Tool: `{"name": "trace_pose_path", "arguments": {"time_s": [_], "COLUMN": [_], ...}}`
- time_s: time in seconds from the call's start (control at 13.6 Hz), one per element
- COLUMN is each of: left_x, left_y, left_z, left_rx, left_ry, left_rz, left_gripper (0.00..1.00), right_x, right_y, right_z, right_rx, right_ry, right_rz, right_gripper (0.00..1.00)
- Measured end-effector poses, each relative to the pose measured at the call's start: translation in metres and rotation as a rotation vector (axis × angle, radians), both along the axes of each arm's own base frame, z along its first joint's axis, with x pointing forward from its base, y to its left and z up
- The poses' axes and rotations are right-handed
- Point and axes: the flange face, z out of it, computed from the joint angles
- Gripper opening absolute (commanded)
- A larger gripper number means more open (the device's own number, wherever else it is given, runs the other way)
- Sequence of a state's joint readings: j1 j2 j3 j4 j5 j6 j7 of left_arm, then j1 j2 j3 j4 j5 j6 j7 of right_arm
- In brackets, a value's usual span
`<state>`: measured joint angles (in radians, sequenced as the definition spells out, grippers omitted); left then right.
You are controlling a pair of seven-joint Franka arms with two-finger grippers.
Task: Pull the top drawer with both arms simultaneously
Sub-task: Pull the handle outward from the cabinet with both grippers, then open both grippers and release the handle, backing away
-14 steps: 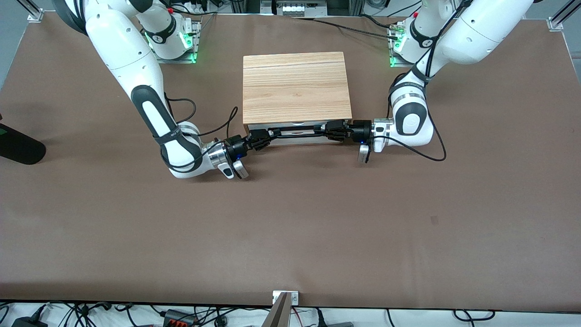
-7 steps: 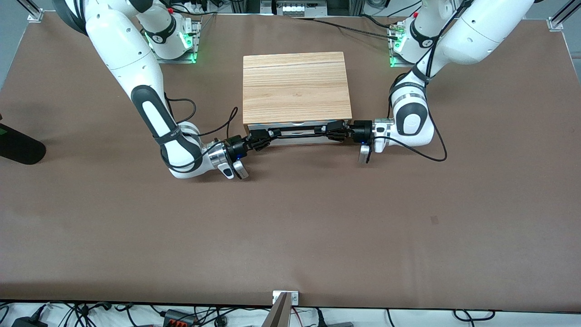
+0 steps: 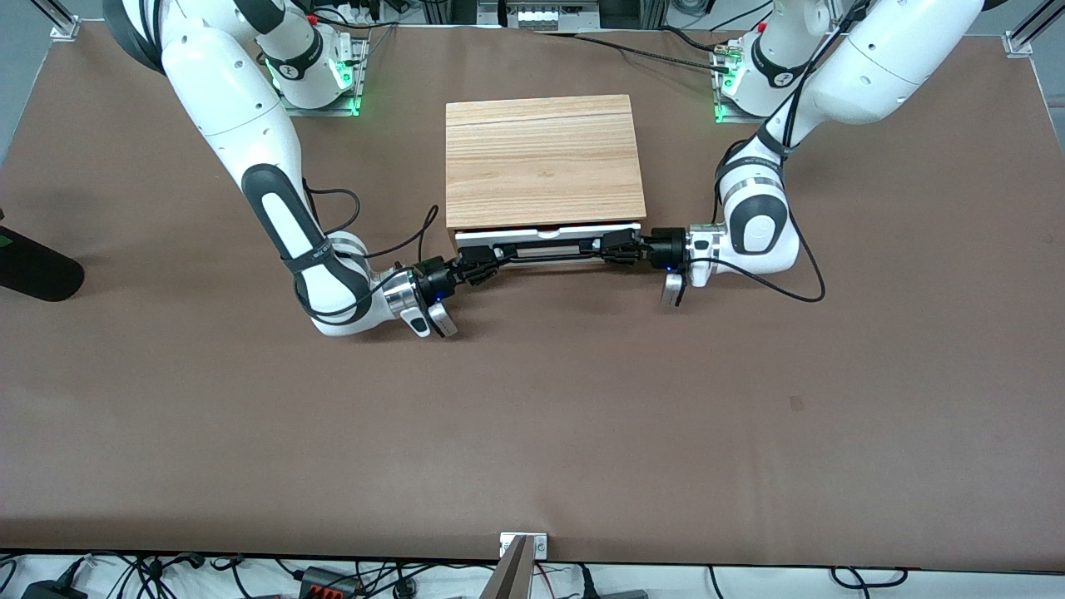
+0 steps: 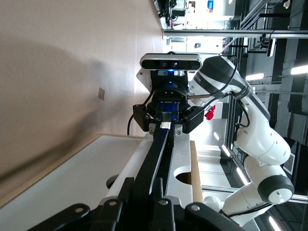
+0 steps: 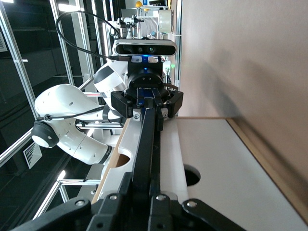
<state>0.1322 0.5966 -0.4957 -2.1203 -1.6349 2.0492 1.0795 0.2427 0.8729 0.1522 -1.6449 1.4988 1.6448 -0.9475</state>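
**Both hands clamped on the top drawer's bar handle**

The right arm (image 3: 274, 208) comes down from its base at the top of the front view and bends low over the brown surface (image 3: 532, 416), its forearm lying nearly level. Its right hand (image 3: 481, 264) is closed tight on the black bar handle (image 3: 545, 254), at the handle's end toward the right arm's end of the surface. In the right wrist view the fingers (image 5: 144, 204) pinch the bar, which runs straight away from them to the other hand (image 5: 147, 103) gripping its opposite end.

Between the two hands sits the top drawer (image 3: 549, 237). Its white front stands just clear of the light-wood cabinet (image 3: 541, 162), nearer the front camera than the cabinet's top edge, with a small notch showing in the middle of its upper rim. The cabinet stands in the middle of the surface, between the two arm bases.

The left hand (image 3: 620, 245) is closed on the handle's end toward the left arm's end of the surface. The left arm (image 3: 757, 220) folds down sharply from its base, wrist level with the drawer front. In the left wrist view the fingers (image 4: 154, 207) squeeze the bar, the white drawer front (image 4: 77, 183) lies beside them, and the right hand (image 4: 166, 118) faces them from the bar's end.
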Motion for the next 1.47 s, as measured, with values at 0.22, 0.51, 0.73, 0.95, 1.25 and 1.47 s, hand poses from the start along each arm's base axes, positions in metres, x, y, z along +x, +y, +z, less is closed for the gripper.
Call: {"name": "trace_pose_path", "arguments": {"time_s": [0.22, 0.51, 0.73, 0.95, 1.25, 1.47], "left_x": [0.017, 0.037, 0.051, 0.056, 0.058, 0.061], "left_y": [0.001, 0.001, 0.002, 0.004, 0.005, 0.005], "left_z": [0.002, 0.004, 0.001, -0.001, -0.004, -0.003], "left_rx": [0.014, 0.036, 0.036, 0.033, 0.042, 0.038], "left_ry": [-0.024, -0.055, -0.061, -0.059, -0.054, -0.021], "left_rz": [0.024, 0.052, 0.075, 0.084, 0.092, 0.1], "left_gripper": [0.21, 0.23, 0.25, 0.57, 1.0, 1.0], "right_x": [0.016, 0.036, 0.051, 0.058, 0.06, 0.071], "right_y": [-0.001, -0.004, -0.004, -0.002, -0.002, -0.007], "right_z": [0.0, 0.002, 0.005, 0.004, 0.004, 0.002], "right_rx": [0.004, -0.005, -0.034, -0.032, -0.034, -0.08], "right_ry": [-0.012, -0.03, -0.03, -0.031, -0.027, -0.031], "right_rz": [-0.017, -0.043, -0.071, -0.076, -0.078, -0.125], "right_gripper": [0.0, 0.0, 0.0, 0.0, 1.0, 1.0]}}
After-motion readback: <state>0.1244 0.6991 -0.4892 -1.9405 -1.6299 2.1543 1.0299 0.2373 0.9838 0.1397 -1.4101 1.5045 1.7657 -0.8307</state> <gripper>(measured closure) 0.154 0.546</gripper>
